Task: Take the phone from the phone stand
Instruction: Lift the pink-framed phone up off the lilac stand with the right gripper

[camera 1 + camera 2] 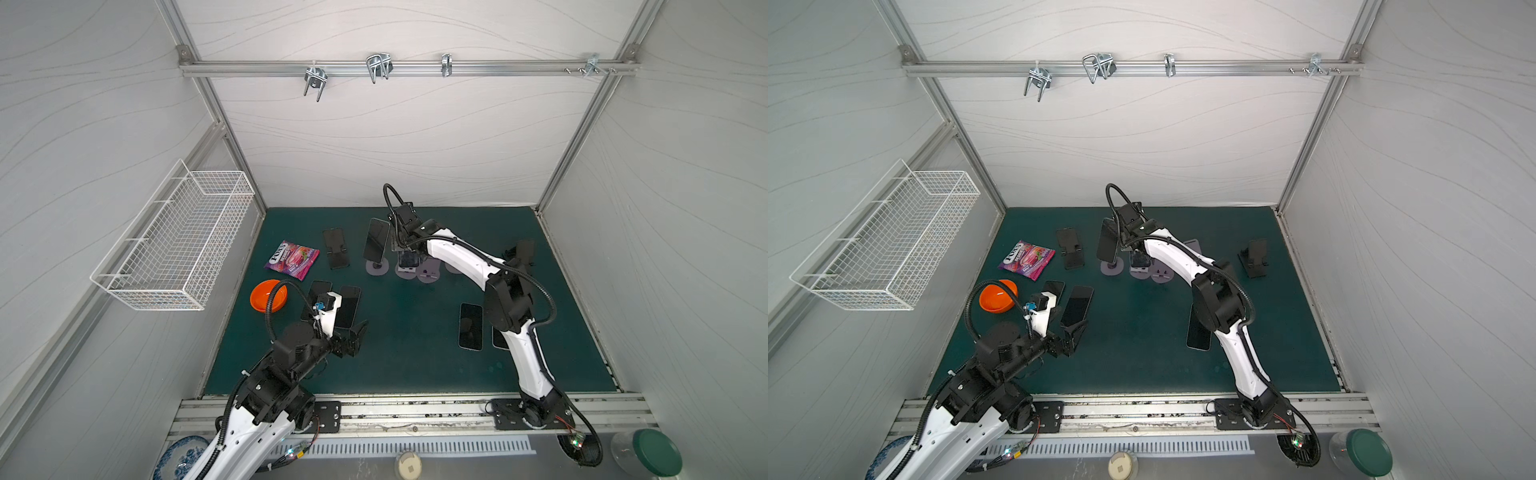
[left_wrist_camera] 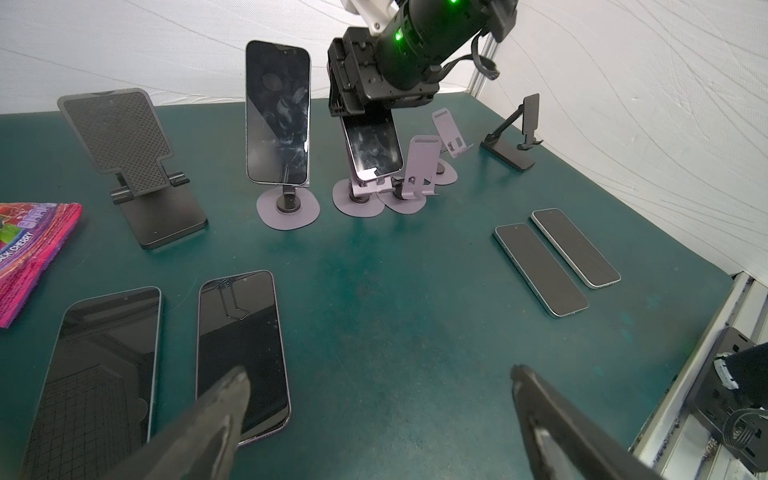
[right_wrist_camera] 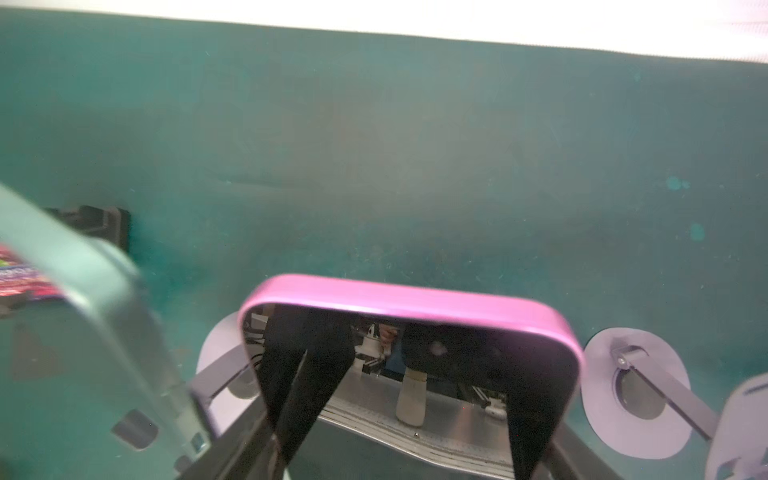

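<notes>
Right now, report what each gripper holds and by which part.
The right gripper holds the pink-edged phone by its upper end; its lower edge sits in the lilac stand. The left gripper is open, holding nothing.

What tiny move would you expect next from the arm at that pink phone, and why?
Probably a short lift, up off the lilac stand: the right tool sits at the top edge of the pink phone, whose bottom edge rests in the stand's lip. Whether the grip is firm, I cannot tell.

White arm links, black joints, ribbed black cables, green lights
</notes>
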`<action>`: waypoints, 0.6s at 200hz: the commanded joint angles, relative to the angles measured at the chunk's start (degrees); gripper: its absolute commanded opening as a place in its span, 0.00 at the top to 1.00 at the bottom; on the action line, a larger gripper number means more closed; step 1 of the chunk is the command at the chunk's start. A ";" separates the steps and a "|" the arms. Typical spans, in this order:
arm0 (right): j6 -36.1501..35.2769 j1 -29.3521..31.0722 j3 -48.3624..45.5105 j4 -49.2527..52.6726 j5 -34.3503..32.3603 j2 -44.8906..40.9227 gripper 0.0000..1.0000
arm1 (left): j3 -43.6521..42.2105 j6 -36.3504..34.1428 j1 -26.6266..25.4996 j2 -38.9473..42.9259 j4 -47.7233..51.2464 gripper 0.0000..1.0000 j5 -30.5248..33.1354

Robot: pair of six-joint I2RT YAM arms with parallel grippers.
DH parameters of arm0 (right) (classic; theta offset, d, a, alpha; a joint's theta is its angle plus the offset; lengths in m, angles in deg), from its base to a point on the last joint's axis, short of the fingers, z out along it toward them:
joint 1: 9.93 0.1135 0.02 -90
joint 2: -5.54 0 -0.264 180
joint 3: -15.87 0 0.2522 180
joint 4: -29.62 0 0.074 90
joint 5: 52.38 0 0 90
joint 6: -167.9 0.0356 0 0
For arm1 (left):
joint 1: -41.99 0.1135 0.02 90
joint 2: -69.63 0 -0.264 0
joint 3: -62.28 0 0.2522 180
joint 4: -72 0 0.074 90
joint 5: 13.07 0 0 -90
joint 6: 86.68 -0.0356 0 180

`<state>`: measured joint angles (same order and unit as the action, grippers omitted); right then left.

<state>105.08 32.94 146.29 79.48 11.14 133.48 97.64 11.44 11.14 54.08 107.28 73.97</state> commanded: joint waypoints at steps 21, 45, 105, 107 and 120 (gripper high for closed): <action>-0.31 0.43 -0.29 -1.73 -0.49 -4.36 0.35 | 0.15 -0.19 0.08 0.04 -2.43 0.01 0.15; -0.86 0.65 -0.18 -1.56 -0.94 -5.28 0.35 | 0.19 -0.35 0.06 0.26 -2.29 0.01 0.63; -2.31 1.42 -2.98 -2.91 -2.35 -9.98 0.35 | 0.06 -0.21 0.06 0.09 -2.61 0.01 -0.59; -2.31 1.42 -3.13 -2.94 -2.30 -10.12 0.35 | 0.09 -0.17 0.06 0.08 -2.62 0.01 -0.59; -2.22 1.42 -4.36 -3.68 -1.81 -11.37 0.35 | 0.03 -0.13 -0.01 -0.09 -2.71 0.01 -0.97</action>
<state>103.39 33.88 143.17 78.74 10.50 127.34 97.64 11.44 11.14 54.10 107.28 73.82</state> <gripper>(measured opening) 0.744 0.989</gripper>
